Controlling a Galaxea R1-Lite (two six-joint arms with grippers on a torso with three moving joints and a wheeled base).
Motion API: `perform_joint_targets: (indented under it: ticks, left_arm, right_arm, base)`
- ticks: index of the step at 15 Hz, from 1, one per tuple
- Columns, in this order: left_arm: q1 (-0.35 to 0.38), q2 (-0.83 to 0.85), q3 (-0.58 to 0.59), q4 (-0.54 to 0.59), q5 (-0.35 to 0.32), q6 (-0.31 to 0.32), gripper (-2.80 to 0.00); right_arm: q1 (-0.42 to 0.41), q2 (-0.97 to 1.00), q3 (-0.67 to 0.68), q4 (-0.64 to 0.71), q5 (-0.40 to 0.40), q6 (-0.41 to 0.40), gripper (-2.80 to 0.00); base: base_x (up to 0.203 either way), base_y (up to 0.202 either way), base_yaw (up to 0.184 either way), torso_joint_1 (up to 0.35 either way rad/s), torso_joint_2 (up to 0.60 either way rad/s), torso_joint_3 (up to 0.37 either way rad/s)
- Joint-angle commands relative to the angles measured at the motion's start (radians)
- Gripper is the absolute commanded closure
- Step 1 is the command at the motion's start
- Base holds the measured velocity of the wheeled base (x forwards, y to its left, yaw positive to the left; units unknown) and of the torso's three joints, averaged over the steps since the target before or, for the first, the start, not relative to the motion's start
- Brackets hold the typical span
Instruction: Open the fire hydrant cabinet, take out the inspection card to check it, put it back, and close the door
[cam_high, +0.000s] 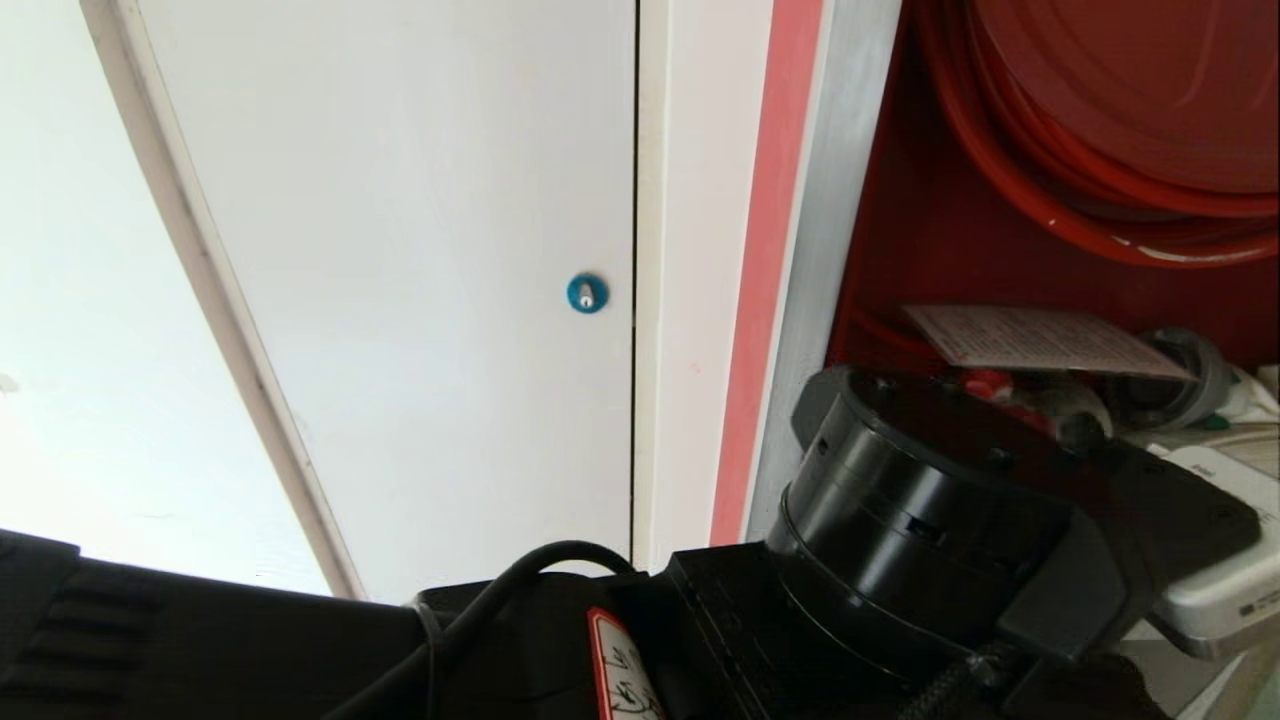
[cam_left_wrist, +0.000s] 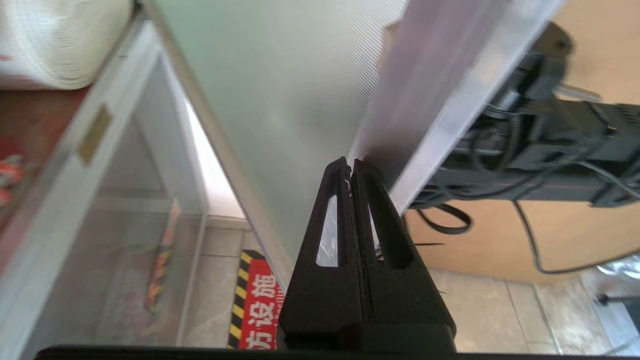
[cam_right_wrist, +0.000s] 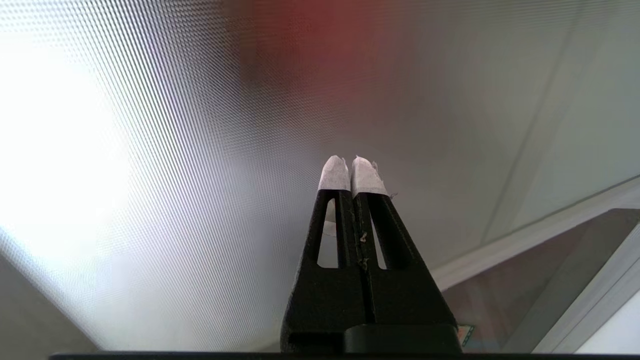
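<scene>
Against the frosted glass of the door (cam_left_wrist: 280, 100), left pincer (cam_left_wrist: 351, 162) pressed together, tips at its aluminium frame.

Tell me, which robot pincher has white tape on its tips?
The right gripper: white tape wraps both its fingertips. The left gripper has bare black tips, pressed against the door frame.

Brushed-metal cabinet frame (cam_high: 835, 230), glossy red hose reel (cam_high: 1150, 90).

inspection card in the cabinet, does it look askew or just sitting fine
Somewhat askew: the inspection card lies tilted across the valve fittings below the red hose reel, one corner jutting out, rather than flat or tucked away. No visible damage.
</scene>
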Motion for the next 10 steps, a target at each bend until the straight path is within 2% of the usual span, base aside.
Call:
perform_joint_targets:
  ticks: [1, 10]
  left_arm:
    - [-0.010, -0.001, 0.006, -0.002, -0.002, -0.002, 0.00]
    - [-0.026, -0.020, 0.016, -0.002, -0.001, -0.002, 0.00]
  right_arm:
    - [0.000, 0.002, 0.003, -0.002, 0.001, 0.000, 0.00]
    - [0.000, 0.002, 0.003, 0.000, -0.001, 0.000, 0.00]
  base:
    - [0.000, 0.000, 0.000, 0.000, 0.00, 0.000]
    - [0.000, 0.000, 0.000, 0.000, 0.00, 0.000]
